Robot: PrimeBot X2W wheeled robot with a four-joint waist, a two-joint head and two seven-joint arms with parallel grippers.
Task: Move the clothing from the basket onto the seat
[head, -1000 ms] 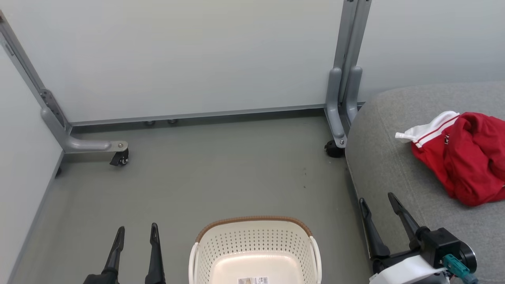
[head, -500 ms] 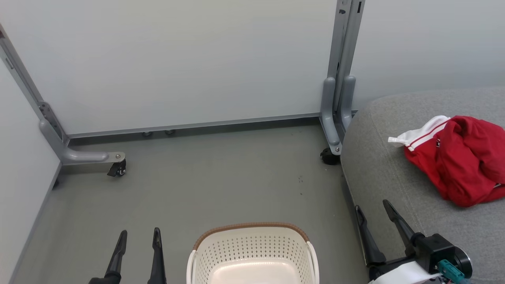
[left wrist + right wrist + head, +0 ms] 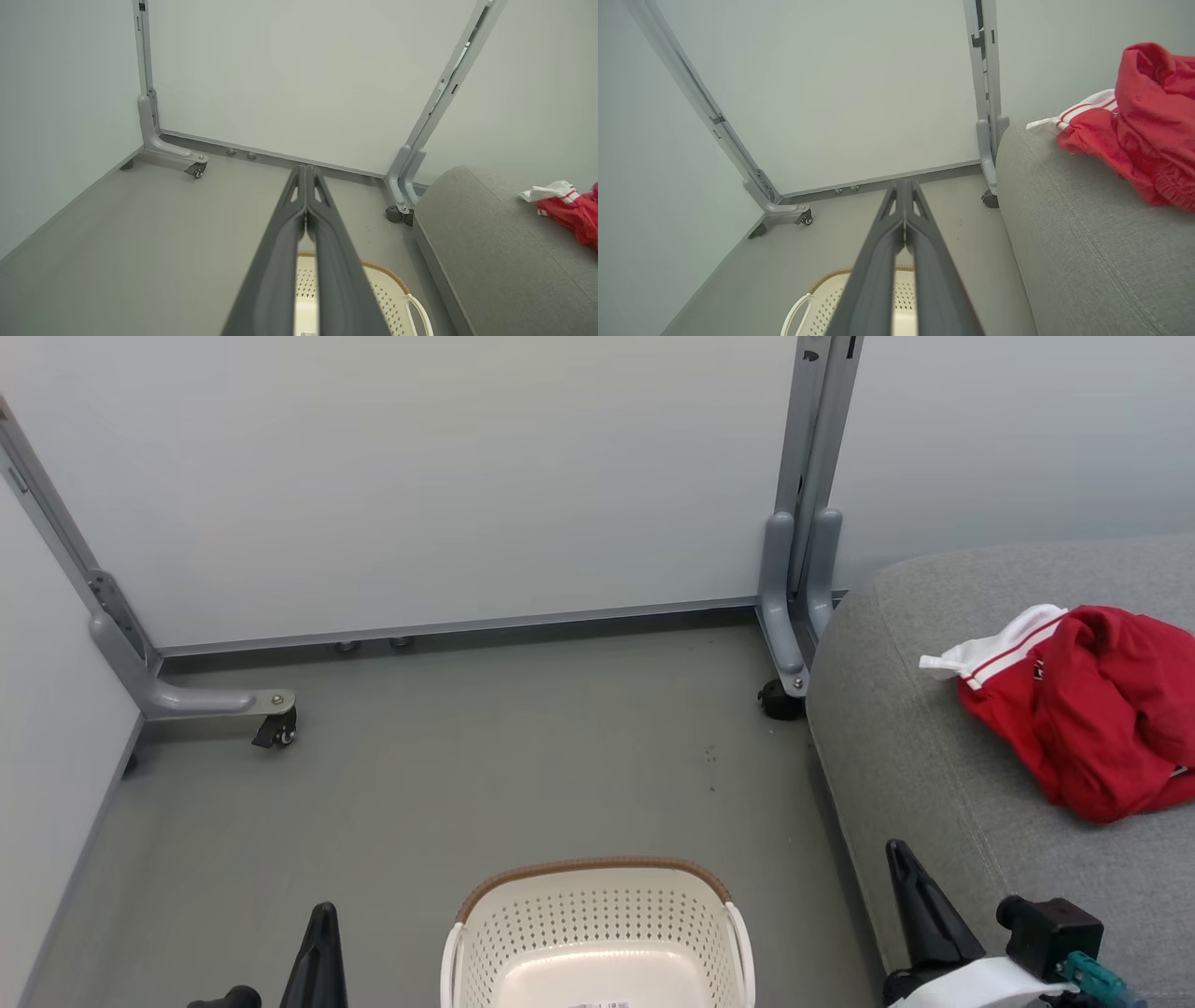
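Left gripper (image 3: 322,947) has its two dark fingers pressed flat together with nothing in them, sitting low just left of the oval cream perforated plastic basket (image 3: 597,919) with the brown woven-look rim. Right gripper (image 3: 913,901) is the same, pinched closed on nothing, right by the front edge of the big grey woven-fabric seat (image 3: 920,737). The red sports clothing (image 3: 1092,709) with white striped trim lies bunched on that seat, well apart from both grippers. What I can see inside the basket is bare, so nothing looks to have been put in it yet. Can't tell if that heap is one piece or two, though.
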